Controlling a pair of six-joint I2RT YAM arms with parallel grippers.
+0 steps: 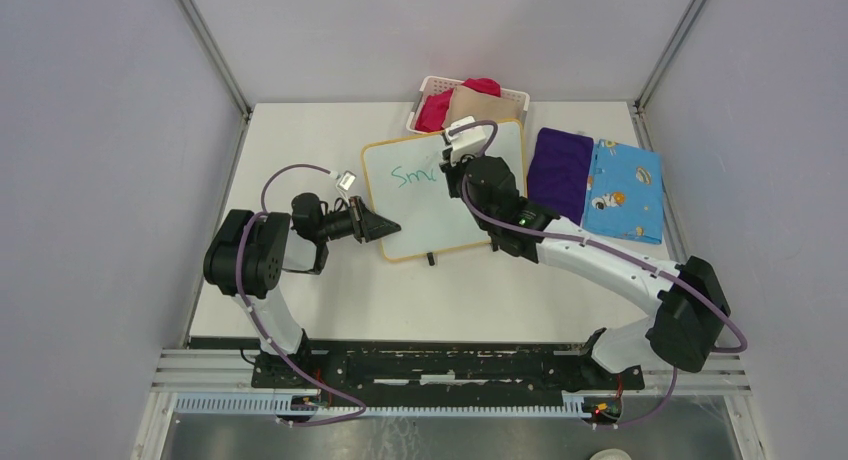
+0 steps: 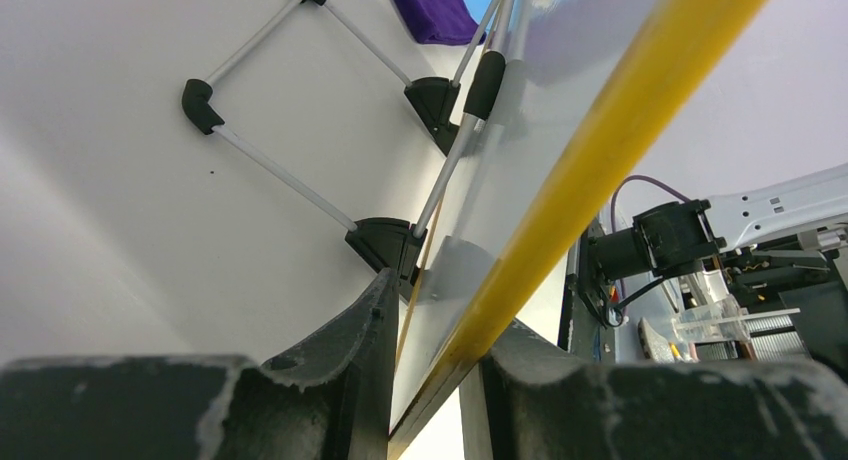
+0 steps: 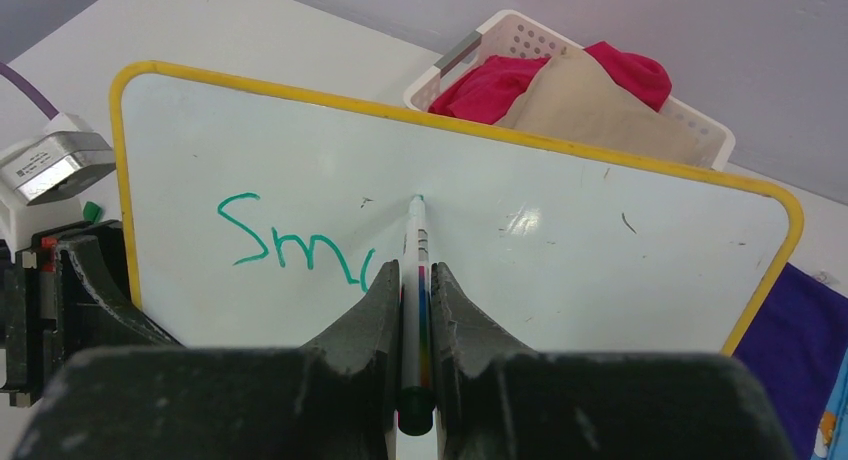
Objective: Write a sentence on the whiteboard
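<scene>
From above, the whiteboard [image 1: 450,225] stands tilted in the middle of the table, its long axis running from lower left to upper right of the frame. The left gripper [image 1: 385,226] reaches in from the left and meets the board's lower left edge. The right gripper [image 1: 456,166] comes up from the lower right and hangs over the board's upper middle, right where the green sentence [image 1: 412,175] breaks off. The right arm is plainly the nearer one to the writing. A white basket [image 1: 428,84] of cloths sits just behind the board, and a purple cloth [image 1: 558,170] lies to its right.

In the left wrist view, the left gripper [image 2: 440,320] is closed on the board's yellow frame [image 2: 600,130], one finger on each face, bracing it. The black feet [image 2: 385,242] rest on the table behind.

In the right wrist view, the right gripper [image 3: 412,280] is clamped on a marker [image 3: 416,235], whose long axis points straight up the frame into the whiteboard [image 3: 600,260]. Its tip seems to rest on the surface, though I can't be sure of contact. The sentence [image 3: 290,242] reads "Sm" plus the start of another stroke and lies to the left of the tip. The bare white to the right is where I judge the marker must travel next — along the board's long axis.
</scene>
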